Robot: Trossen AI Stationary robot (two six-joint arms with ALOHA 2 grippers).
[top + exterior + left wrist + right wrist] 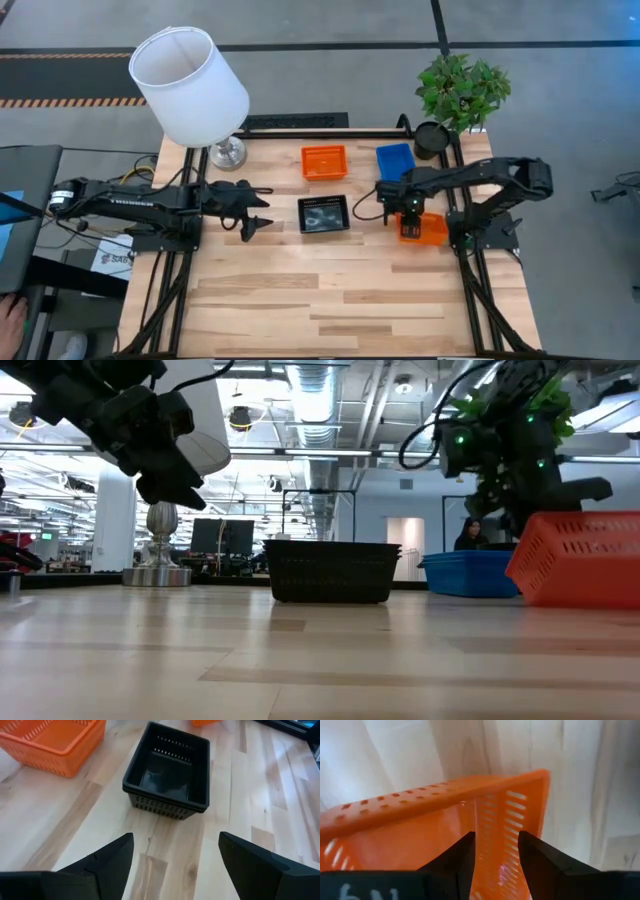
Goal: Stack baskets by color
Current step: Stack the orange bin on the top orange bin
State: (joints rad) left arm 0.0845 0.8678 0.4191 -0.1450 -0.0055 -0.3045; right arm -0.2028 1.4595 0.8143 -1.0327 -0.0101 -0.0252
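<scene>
Nested black baskets (pixel 323 214) (pixel 167 772) stand at the table's middle. One red-orange basket (pixel 324 161) and a blue basket (pixel 395 160) (pixel 470 572) rest on their bases farther back. Another red-orange basket (pixel 428 230) (pixel 580 560) lies at the right. My right gripper (pixel 408 215) (pixel 495 845) points down over that basket's left end, part open. My left gripper (pixel 255 212) (pixel 175 845) hangs open left of the black baskets, with nothing between its fingers. My right gripper has both fingers over the inside of the red-orange basket. The fingers come from above and point down. In the low view the basket looks tilted; I cannot tell whether it is clear of the table.
A lamp with a white shade (pixel 190 85) stands at the far left corner. A potted plant (pixel 462 88) in a round black pot (pixel 432 138) stands at the far right. The near half of the wooden table (pixel 330 300) holds free room.
</scene>
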